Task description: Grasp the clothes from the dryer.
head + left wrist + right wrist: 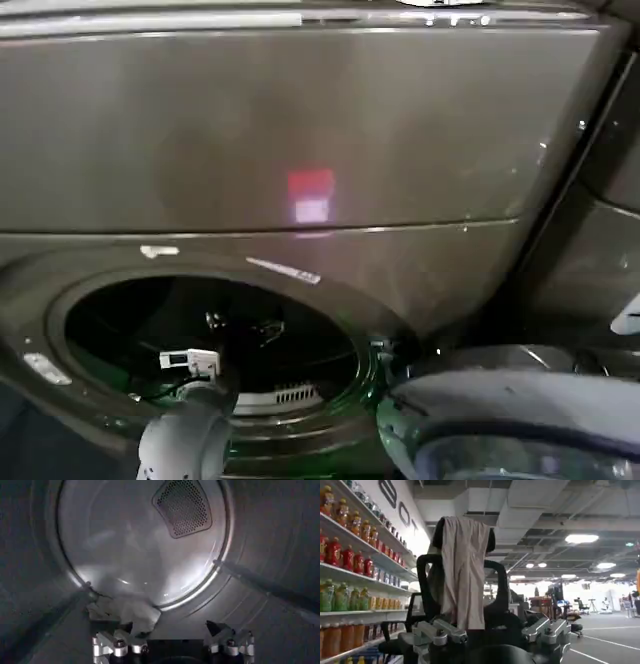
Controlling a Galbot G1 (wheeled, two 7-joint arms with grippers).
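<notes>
The dryer (300, 130) is a large dark bronze-grey machine, and its round porthole (330, 300) stands open. My left arm (190, 430) reaches through the mouth into the dark drum. In the left wrist view the clothes (131, 611), a small pale bundle, lie on the drum floor close to the back wall. My left gripper (170, 630) is open just short of the bundle, and one fingertip (125, 630) sits at its near edge; nothing is held. My right gripper (492, 630) is open and idle, pointing out into the room.
The dryer door (520, 410) hangs open at the lower right of the porthole. Inside the drum are ribs (270, 585) and a perforated vent (182, 507) on the back wall. The right wrist view shows a black chair (492, 587) draped with beige cloth (465, 570) and shelves of bottles (350, 555).
</notes>
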